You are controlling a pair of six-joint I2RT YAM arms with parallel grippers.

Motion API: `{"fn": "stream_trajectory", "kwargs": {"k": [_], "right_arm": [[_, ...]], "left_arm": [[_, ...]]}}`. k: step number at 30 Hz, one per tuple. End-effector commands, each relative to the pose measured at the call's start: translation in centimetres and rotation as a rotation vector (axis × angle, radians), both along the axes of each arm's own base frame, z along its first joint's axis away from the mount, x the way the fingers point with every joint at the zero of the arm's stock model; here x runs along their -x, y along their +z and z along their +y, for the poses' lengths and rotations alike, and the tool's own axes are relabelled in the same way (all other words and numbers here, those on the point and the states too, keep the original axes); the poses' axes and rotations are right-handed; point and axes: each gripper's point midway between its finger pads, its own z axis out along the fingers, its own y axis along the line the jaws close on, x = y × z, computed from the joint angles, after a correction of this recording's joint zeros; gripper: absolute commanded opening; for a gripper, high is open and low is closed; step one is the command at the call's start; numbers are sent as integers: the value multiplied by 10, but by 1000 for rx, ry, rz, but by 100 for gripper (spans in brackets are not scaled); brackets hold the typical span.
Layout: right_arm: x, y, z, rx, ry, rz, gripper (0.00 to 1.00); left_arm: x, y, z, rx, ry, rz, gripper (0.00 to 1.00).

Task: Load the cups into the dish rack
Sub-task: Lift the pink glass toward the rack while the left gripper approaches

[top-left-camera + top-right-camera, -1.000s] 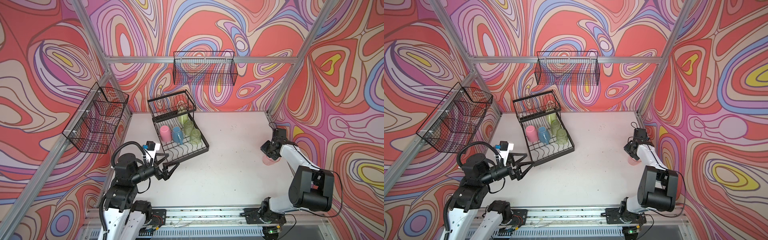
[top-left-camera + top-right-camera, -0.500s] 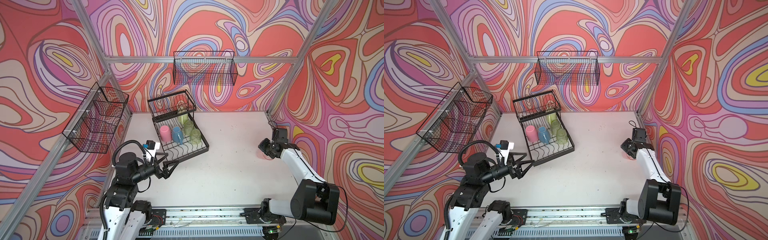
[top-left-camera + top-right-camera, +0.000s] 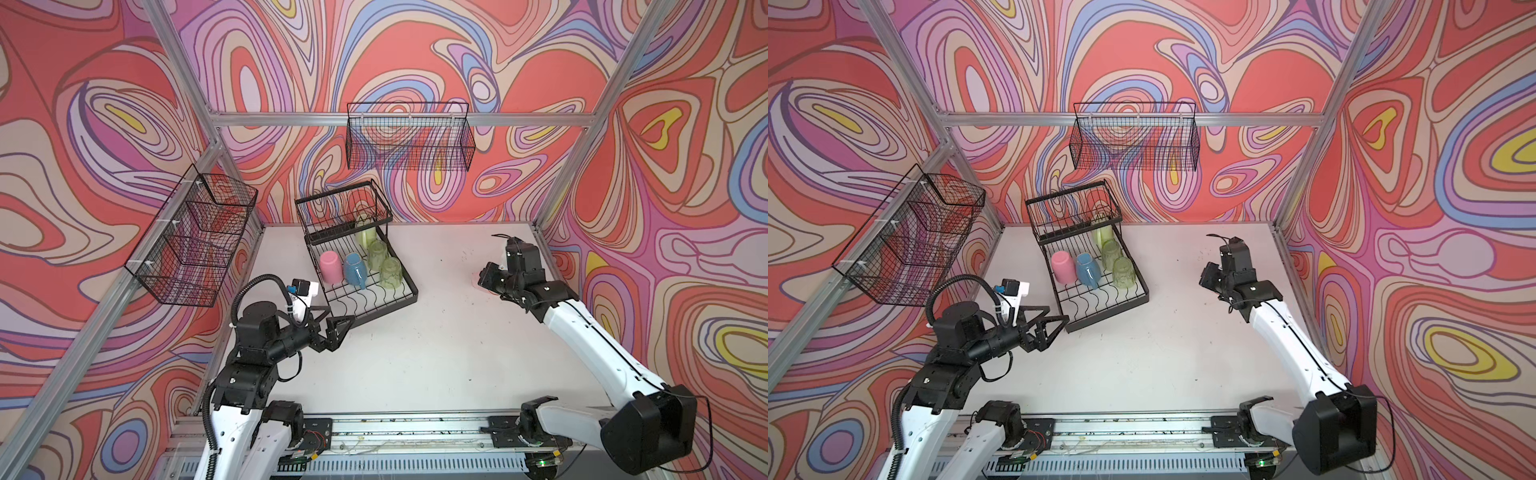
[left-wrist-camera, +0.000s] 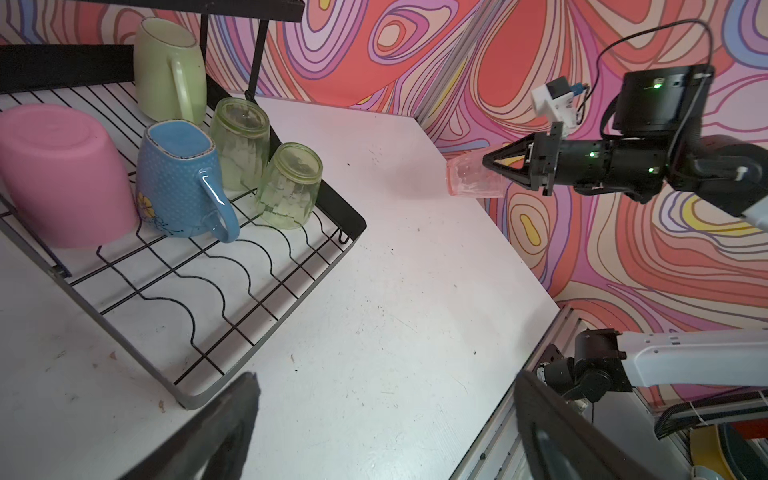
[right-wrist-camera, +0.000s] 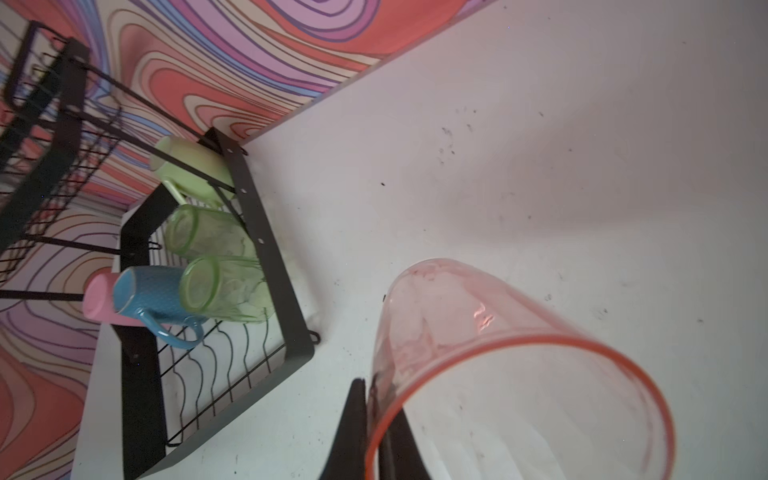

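top views: right pincer (image 3: pixel 487 277) has risen and pulled in from the wall since a second ago. pink cup (image 3: pixel 476 284) came with it, just under the tips. rack (image 3: pixel 386 306) is well apart from it, with five cups inside. left pincer (image 3: pixel 341 314) is spread and empty, just beside the rack's corner.
left wrist: right pincer is pinching the cup's rim; cup is sideways, clear of the table (image 4: pixel 395 270).
right wrist: cup mouth is at the tips, rack ahead. pick looks done; carry and last placement remain.

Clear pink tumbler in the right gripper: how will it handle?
The clear pink tumbler looks thin-walled, so probably light. The right gripper pinches only its rim, so it may pivot. Glossy, likely slippery.
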Motion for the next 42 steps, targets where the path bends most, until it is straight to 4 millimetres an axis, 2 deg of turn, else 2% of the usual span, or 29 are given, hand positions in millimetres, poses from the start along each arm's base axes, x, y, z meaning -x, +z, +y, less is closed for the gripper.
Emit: {"fn": "stream_trajectory", "kwargs": {"k": [1,5,9,17,25,31,34,38,42], "right_arm": [[-4,32,33,-32,133,-132,0],[-1,47,59,-83,257,-218,0],[9,59,78,-162,368,-311,0],[32,41,100,-253,526,-344,0],[49,38,107,-294,596,-411,0],[59,40,107,-337,599,-462,0],[64,47,110,-353,626,-512,0],[71,60,113,-395,653,-603,0],[82,58,127,-383,710,-646,0]], "left_arm": [[-2,3,6,-32,42,2,97],[-5,0,7,-44,76,32,97],[-16,0,8,-16,134,107,97],[-56,-3,6,142,288,288,95],[-89,3,-27,144,376,390,94],[-105,6,-51,258,445,519,94],[-110,9,-65,262,463,552,95],[-120,2,-80,338,489,633,95],[-131,11,-91,423,482,613,95]]}}
